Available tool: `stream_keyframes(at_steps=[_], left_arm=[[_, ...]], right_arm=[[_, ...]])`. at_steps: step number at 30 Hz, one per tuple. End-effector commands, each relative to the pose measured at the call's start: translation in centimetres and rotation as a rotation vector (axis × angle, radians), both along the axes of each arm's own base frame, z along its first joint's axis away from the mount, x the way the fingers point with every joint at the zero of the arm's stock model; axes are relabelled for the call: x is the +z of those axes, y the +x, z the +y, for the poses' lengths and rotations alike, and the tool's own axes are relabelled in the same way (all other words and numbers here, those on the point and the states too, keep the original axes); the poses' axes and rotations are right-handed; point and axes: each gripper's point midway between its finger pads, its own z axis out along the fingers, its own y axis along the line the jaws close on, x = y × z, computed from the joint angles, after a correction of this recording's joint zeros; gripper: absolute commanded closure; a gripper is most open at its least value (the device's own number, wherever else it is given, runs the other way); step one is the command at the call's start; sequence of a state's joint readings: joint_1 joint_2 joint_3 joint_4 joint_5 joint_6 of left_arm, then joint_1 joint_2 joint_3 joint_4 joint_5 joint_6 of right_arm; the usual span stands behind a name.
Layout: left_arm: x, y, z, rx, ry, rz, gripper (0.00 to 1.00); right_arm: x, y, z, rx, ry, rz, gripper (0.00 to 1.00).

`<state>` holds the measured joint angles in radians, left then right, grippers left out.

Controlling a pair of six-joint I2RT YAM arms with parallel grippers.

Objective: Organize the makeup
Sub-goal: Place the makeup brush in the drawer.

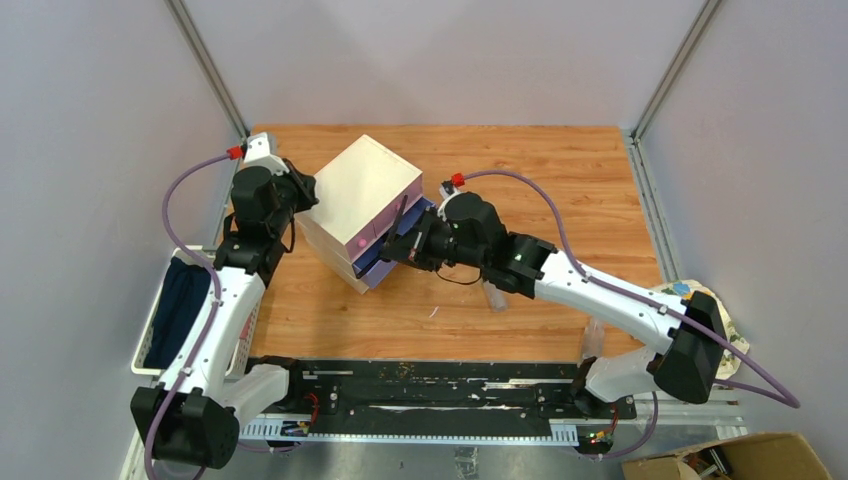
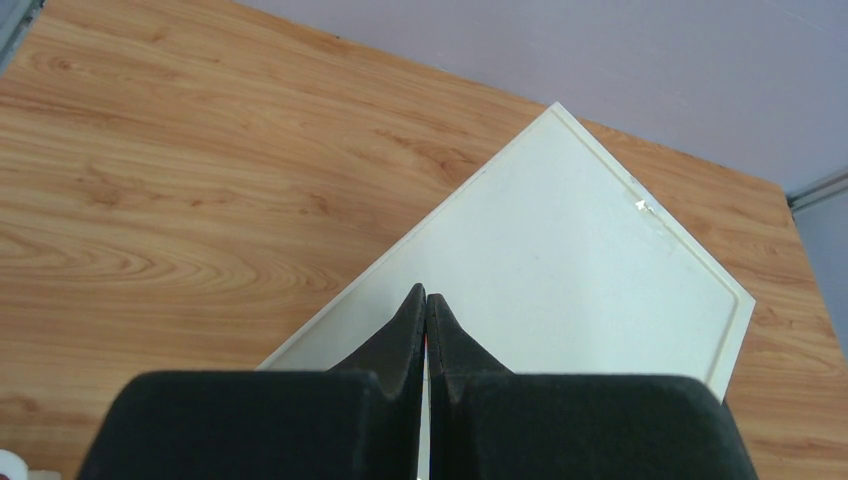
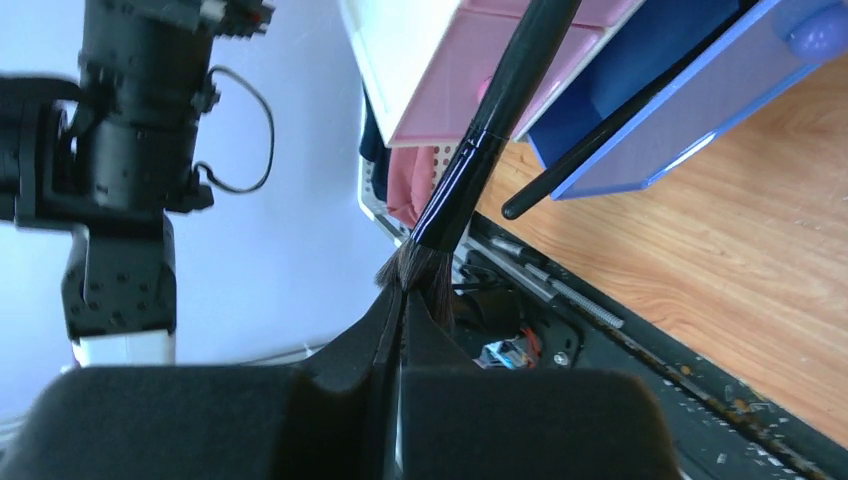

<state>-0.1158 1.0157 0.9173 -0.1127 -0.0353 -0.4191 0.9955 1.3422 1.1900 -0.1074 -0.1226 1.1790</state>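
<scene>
My right gripper (image 3: 403, 295) is shut on the bristle tip of a slim black-handled brush (image 3: 487, 120). The handle slants up towards the open purple drawer (image 3: 690, 110) of the cream box (image 1: 355, 190). A second black brush (image 3: 600, 140) lies in that drawer with its end sticking out. From above, my right gripper (image 1: 400, 250) sits right at the drawer front. My left gripper (image 2: 426, 295) is shut with nothing in it, its tips over the box's cream top (image 2: 560, 240) near the left corner. A clear bottle (image 1: 494, 295) lies on the table under my right arm.
A white basket (image 1: 160, 320) holding dark cloth stands at the left table edge. Another clear item (image 1: 592, 338) lies near the right arm's base. The box's pink drawers (image 3: 470, 90) are shut. A black rail (image 1: 430, 385) runs along the near edge.
</scene>
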Motion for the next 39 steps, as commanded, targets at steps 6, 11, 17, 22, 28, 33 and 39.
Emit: stream_keyframes(at_steps=[6,11,17,22,28,33,39], left_arm=[[2.1,-0.6,0.1,0.005,0.006,-0.043,1.0],[2.2,-0.6,0.0,0.002,0.004,-0.044,1.0],[2.4,-0.8,0.4,0.018,0.02,-0.047,1.0],[2.2,-0.6,0.2,0.012,0.017,-0.043,1.0],[2.0,-0.5,0.2,0.012,0.014,-0.039,1.0],[1.9,-0.6,0.3,0.015,0.018,-0.037,1.0],[2.0,-0.6,0.3,0.017,0.02,-0.039,1.0]], right_arm=[[-0.6,3.3,0.4,-0.189,0.176,0.224,1.0],[-2.1,5.0,0.9,-0.215,0.21,0.294,1.0],[-5.3,6.4,1.0,-0.245,0.172,0.366,1.0],[-6.5,7.2,0.9,-0.253,0.14,0.37,1.0],[-5.1,7.5,2.6,-0.143,0.139,0.298,0.85],[-4.5,7.1,4.5,-0.026,0.16,0.264,0.57],[-3.5,6.3,4.4,0.024,0.139,0.183,0.58]])
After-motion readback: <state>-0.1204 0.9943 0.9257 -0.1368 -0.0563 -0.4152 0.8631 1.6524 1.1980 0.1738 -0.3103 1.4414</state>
